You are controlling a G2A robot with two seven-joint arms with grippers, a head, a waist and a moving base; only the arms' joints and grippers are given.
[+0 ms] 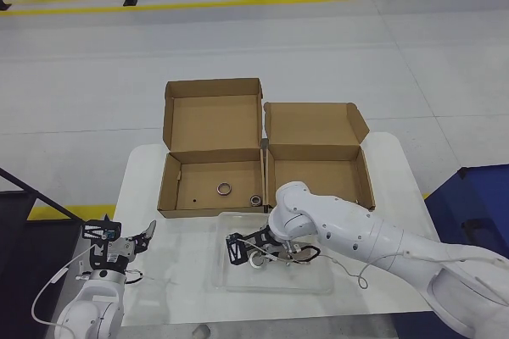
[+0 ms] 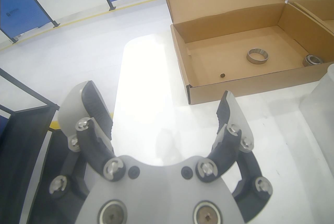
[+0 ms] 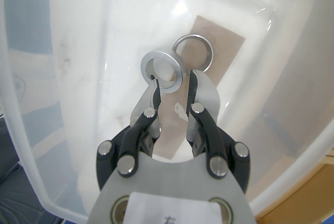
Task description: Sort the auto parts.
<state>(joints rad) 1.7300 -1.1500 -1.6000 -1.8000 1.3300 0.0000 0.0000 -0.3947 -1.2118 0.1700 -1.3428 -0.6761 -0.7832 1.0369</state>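
Silver ring [image 3: 159,54] lies straddled at its rim by the right hand [image 3: 172,75].

— How is your light?
— Bright and even, coming from above. In your left wrist view the table [image 2: 142,71] burns out to a white strip of glare.
— Any shadows?
— Only soft ones, along the inner walls of the box [image 2: 224,26].
— And your right wrist view?
— Diffuse light through the bin [image 3: 78,13], small glints on its far wall. Straight lines bow toward the edges of both your wrist views.
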